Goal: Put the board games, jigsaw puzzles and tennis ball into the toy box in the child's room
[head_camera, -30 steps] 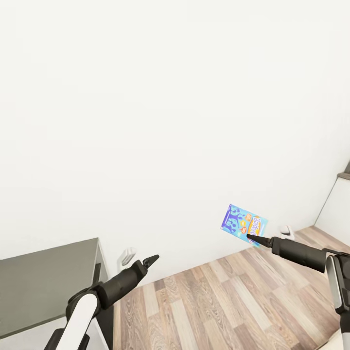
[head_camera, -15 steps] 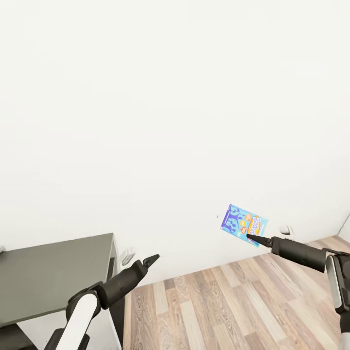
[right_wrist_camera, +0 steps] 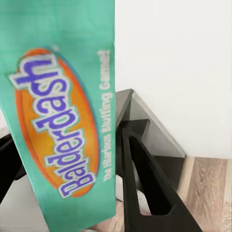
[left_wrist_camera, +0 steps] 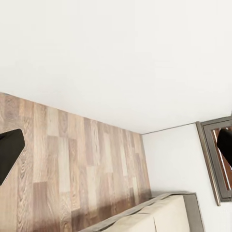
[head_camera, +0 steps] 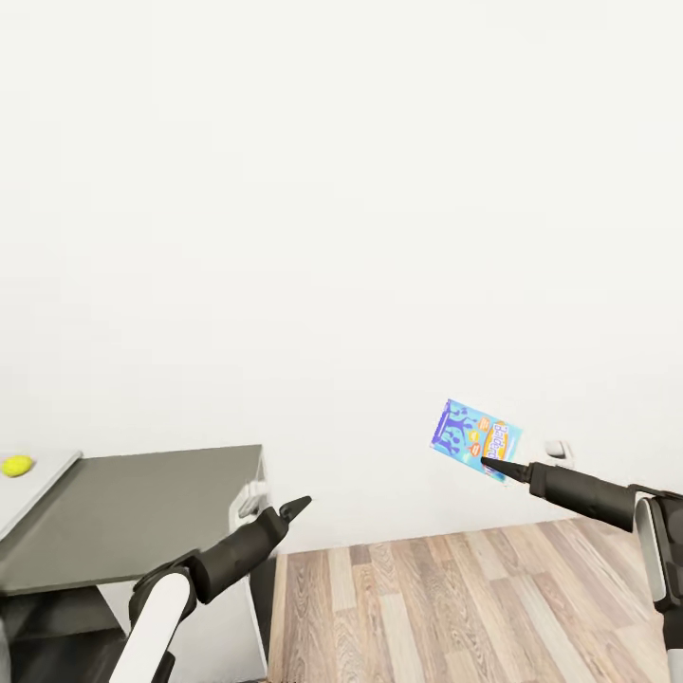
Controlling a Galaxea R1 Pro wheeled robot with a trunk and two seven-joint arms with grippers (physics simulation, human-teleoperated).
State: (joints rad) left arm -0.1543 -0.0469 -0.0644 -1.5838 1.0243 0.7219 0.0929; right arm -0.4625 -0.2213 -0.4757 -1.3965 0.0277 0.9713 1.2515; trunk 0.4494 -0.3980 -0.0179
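My right gripper (head_camera: 493, 465) is shut on the lower edge of a light blue board game (head_camera: 474, 439), held up in front of the white wall. In the right wrist view the box (right_wrist_camera: 63, 121) reads "Balderdash" and sits between the black fingers (right_wrist_camera: 145, 183). My left gripper (head_camera: 294, 505) hangs open and empty beside a dark-topped cabinet; its fingers (left_wrist_camera: 9, 152) stand wide apart in the left wrist view. At the far left edge the tennis ball (head_camera: 16, 465) lies on the pale grey table (head_camera: 43, 484). The toy box and the jigsaw puzzles are out of view.
The dark-topped cabinet (head_camera: 142, 517) with white front stands lower left against the wall. Wood-plank floor (head_camera: 455, 607) spreads to the right. A white part of my arm shows beside each gripper. The cream bed (left_wrist_camera: 159, 217) and a grey frame (left_wrist_camera: 215, 164) are behind.
The whole picture has shifted right, so the camera has turned left. The cabinet has come further into view and the ball and table edge have appeared. Both arms keep their pose.
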